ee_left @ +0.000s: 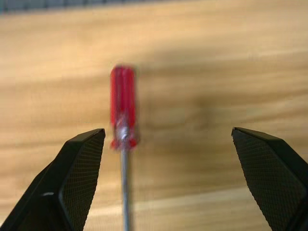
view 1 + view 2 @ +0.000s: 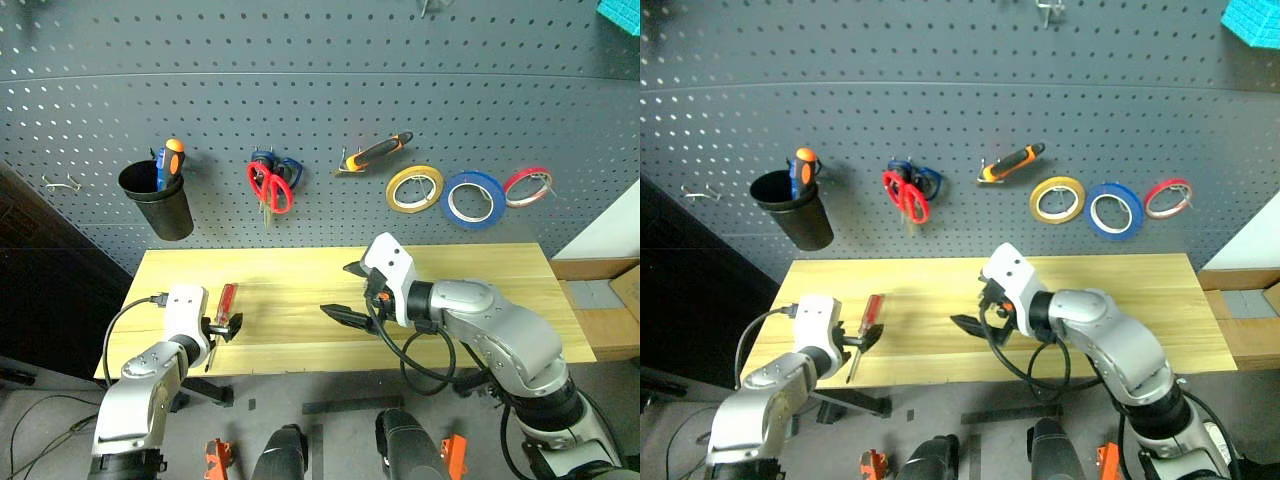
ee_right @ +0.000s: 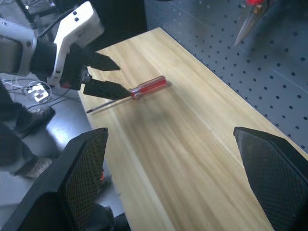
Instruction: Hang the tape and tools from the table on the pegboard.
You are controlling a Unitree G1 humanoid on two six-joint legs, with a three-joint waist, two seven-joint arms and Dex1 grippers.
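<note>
The left gripper point(image 2: 228, 327) sits low over the near left part of the table point(image 2: 480, 290) with its two black fingers spread wide and nothing between them. The screwdriver point(image 1: 123, 108) lies flat on the wood just ahead of it, red handle pointing toward the pegboard point(image 2: 320, 110) and thin shaft running back past one finger point(image 1: 77, 168); it looks lined up so the fingers can close across the shaft or handle, but they are not touching it as far as I can tell.

The right gripper point(image 2: 345, 300) hangs over the middle of the table, also spread wide and empty, well apart from the screwdriver; it seems to be waiting.

Everything else of the task is already up on the pegboard. The red scissors point(image 2: 270, 187) hang from a hook in front of blue-handled scissors point(image 2: 285, 165), the utility knife rests slanted across a hook, and the blue tape point(image 2: 473, 198) hangs between a yellow roll point(image 2: 415, 187) and a red roll point(image 2: 528, 185).

A black cup point(image 2: 160, 203) is fixed to the board on the left, and an orange-and-blue screwdriver point(image 2: 168, 160) stands in it, handle up. The screwdriver on the table probably belongs there too.
</note>
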